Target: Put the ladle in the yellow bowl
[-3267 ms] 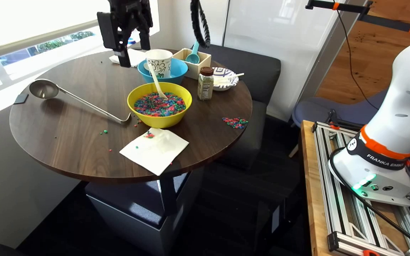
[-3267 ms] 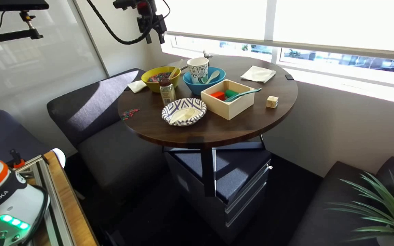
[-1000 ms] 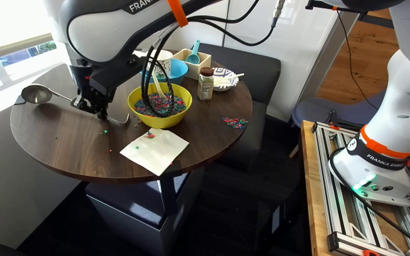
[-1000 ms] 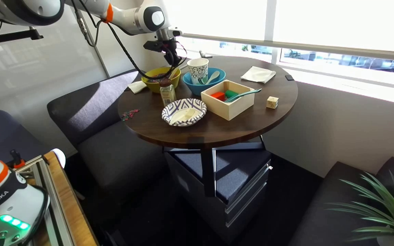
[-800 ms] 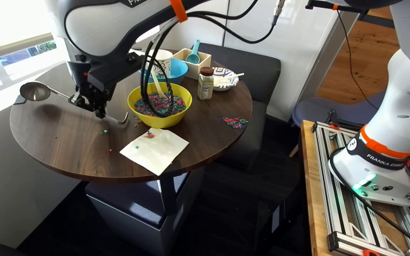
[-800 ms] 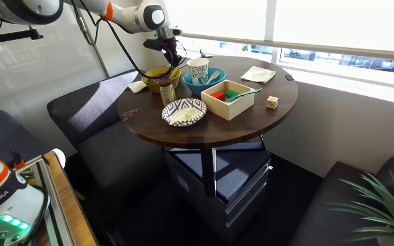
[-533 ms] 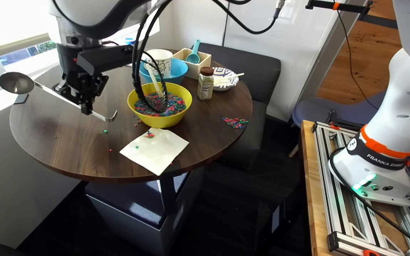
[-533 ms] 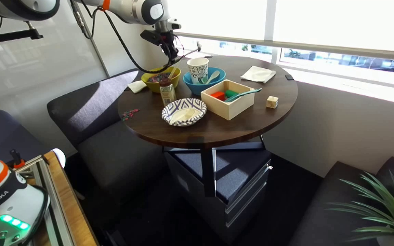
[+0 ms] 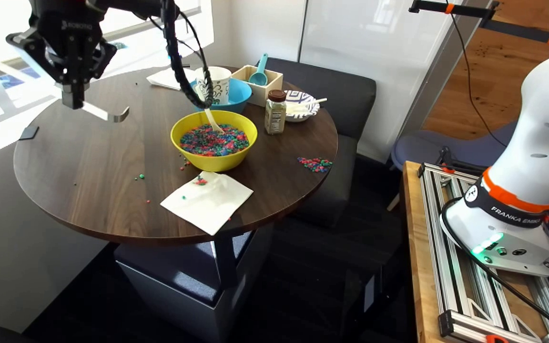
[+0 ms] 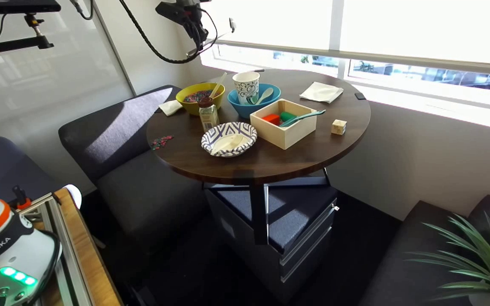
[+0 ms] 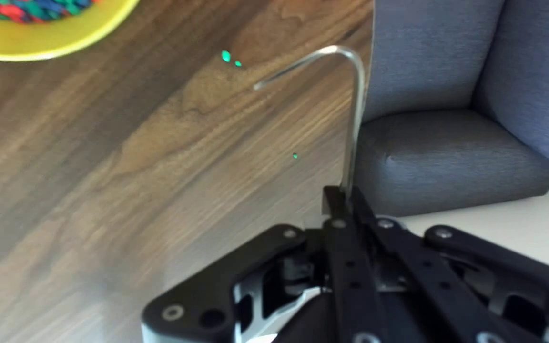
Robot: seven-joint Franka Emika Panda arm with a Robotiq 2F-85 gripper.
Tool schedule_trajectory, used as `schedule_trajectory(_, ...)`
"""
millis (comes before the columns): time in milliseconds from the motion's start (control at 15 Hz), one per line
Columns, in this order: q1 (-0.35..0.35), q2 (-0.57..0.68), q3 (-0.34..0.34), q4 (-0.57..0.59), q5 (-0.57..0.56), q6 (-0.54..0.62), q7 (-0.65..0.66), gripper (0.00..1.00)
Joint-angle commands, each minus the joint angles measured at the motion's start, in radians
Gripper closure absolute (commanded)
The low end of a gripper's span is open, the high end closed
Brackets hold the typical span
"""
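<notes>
My gripper (image 9: 73,97) is shut on the handle of the grey metal ladle (image 9: 103,113), high above the table's far-left part. In the wrist view the hooked end of the ladle (image 11: 358,95) sticks out past the fingertips of the gripper (image 11: 346,193). The round cup of the ladle (image 10: 232,24) shows in an exterior view, tilted up against the blind; elsewhere it is cut off by the frame edge. On the table stands the yellow bowl (image 9: 217,163), apart from the ladle, with speckled bits and a pale spoon inside. Part of the yellow bowl (image 11: 65,40) enters the wrist view's upper left corner.
Close beside the yellow bowl are a blue bowl (image 10: 236,107) holding a patterned paper cup (image 10: 245,87) and a spice jar (image 9: 275,119). A wooden box (image 10: 285,134) and a paper plate (image 10: 228,152) stand nearby. A napkin (image 9: 203,205) lies in front of the yellow bowl.
The ladle lay on the table at first, with my open gripper above. The gripper came down, shut on its handle, and has since lifted it well up and toward the window.
</notes>
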Motion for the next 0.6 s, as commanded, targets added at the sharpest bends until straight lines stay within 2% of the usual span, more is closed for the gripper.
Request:
schedule_trajectory(0,0.012,-0.207,-0.06,-0.161,-0.096,-0.182,0.071,0.99)
schedule_trajectory(333,0.004,-0.44,-0.071,-0.299,-0.227,-0.531,0.0,0.99)
schedule_trajectory(533,-0.001,-0.515,-0.044,-0.378,-0.272,-0.71,-0.009,0.99)
